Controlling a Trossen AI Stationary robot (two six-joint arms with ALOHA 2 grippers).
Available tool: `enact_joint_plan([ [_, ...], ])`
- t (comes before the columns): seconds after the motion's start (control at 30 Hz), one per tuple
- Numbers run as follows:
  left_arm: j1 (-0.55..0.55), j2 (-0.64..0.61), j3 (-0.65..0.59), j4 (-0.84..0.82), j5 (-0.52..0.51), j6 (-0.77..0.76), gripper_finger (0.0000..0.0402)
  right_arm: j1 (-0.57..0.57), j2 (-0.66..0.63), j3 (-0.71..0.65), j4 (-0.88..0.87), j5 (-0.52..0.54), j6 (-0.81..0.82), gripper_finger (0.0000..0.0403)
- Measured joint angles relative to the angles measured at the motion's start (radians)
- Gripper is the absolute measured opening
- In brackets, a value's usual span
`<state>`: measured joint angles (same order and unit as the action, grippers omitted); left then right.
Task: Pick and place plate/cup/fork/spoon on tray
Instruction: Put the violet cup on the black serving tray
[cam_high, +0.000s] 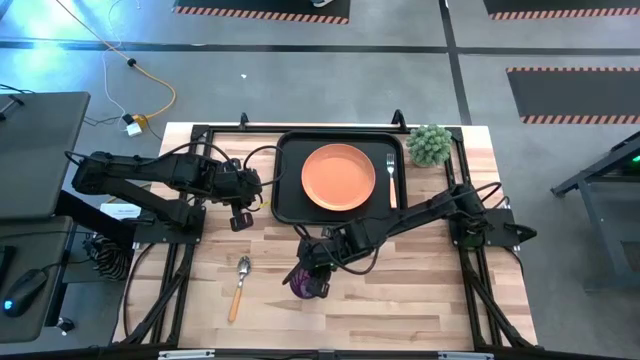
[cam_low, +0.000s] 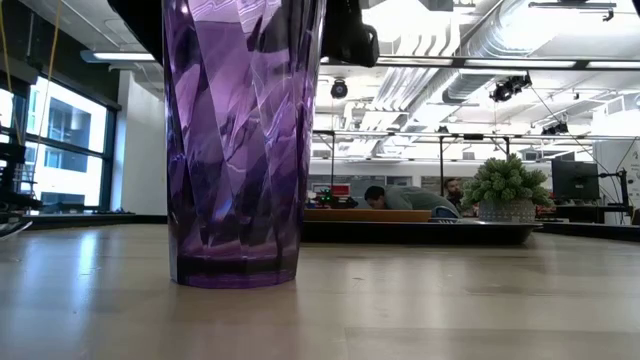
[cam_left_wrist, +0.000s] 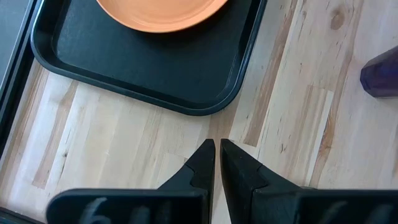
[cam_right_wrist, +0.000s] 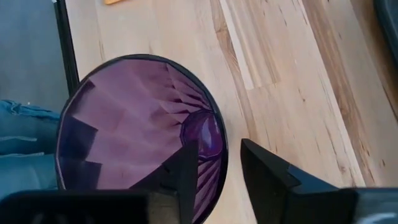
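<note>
Right gripper (cam_right_wrist: 217, 165) at the faceted dark purple cup (cam_high: 309, 285), fingers straddling its rim.

I see one finger inside, one outside; the cup stands upright on the wooden table (cam_high: 400, 300). Left gripper (cam_left_wrist: 217, 152), fingers together, waits beside the black rectangular tray (cam_high: 286, 205), which holds the round orange plate (cam_high: 338, 177) and the fork (cam_high: 391, 175). The orange-handled spoon (cam_high: 239, 287) lies on the table.

Open-plan office lab: exposed ducts (cam_low: 520, 45), monitor (cam_low: 570, 180).

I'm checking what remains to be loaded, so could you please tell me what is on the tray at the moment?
On the tray lie the plate and, beside it, the fork. The cup, with one finger of the right hand inside its rim, and the spoon stand on the table. Nothing under the plate is visible.
</note>
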<state>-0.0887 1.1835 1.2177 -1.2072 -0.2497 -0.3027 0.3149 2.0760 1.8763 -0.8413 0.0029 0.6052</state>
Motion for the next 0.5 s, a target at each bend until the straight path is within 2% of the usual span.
enact_joint_plan([
  [0.27,0.000,0.000,0.000,0.000,0.000,0.000,0.0016,-0.001,0.000,0.000,-0.009,0.008,-0.001,0.0012],
  [0.5,0.000,0.000,0.000,0.000,0.000,0.001,0.0016,-0.016,-0.001,0.000,-0.009,0.012,0.045,0.0005],
])
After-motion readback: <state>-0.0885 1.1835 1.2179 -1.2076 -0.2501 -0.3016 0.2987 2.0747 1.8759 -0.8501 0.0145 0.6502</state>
